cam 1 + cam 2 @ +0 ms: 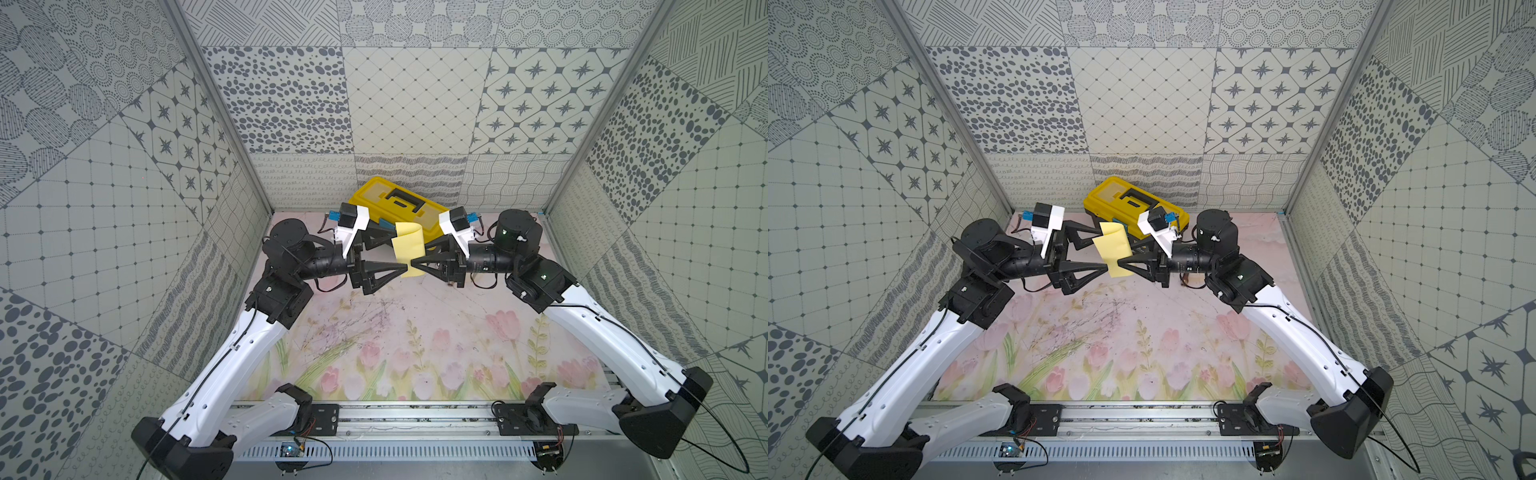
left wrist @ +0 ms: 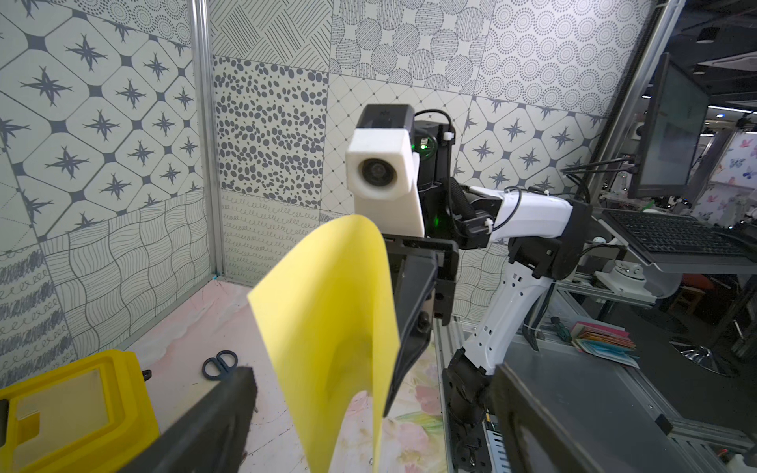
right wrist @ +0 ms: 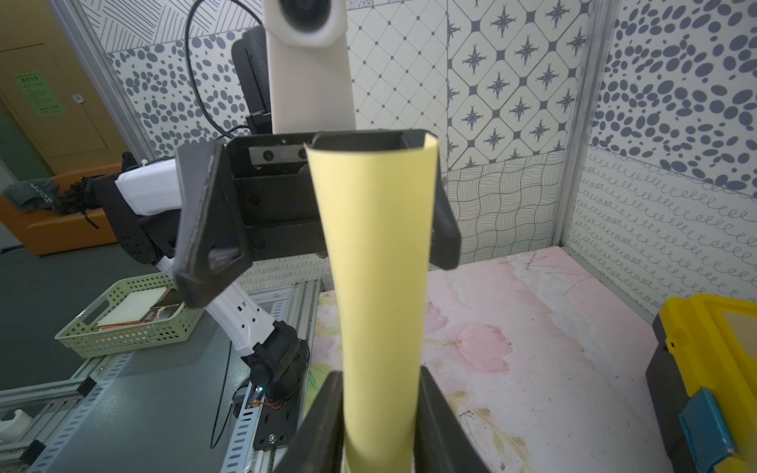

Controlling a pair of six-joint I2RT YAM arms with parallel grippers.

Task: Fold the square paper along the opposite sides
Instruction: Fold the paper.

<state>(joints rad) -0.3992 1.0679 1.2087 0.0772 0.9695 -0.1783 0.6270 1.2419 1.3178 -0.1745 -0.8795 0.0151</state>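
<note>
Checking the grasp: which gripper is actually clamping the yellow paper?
The right gripper: its jaws pinch one end of the square paper. The left gripper stands wide open around the sheet's other end, clamping nothing.

A top view: the toolbox (image 1: 399, 199), at 12 o'clock on the table (image 1: 374, 324), has its 6 o'clock side covered by the wrist cameras (image 1: 353, 220) and the square paper (image 1: 409, 245); the paper's 6 o'clock end lies partly under the right gripper (image 1: 412, 262). Left wrist view: the left gripper (image 2: 375, 370) shows blurred fingers (image 2: 205, 426) cut by the frame edge, one masking part of the scissors (image 2: 220, 364). Right wrist view: the paper's gripped end runs out of frame, so pad contact is unseen
</note>
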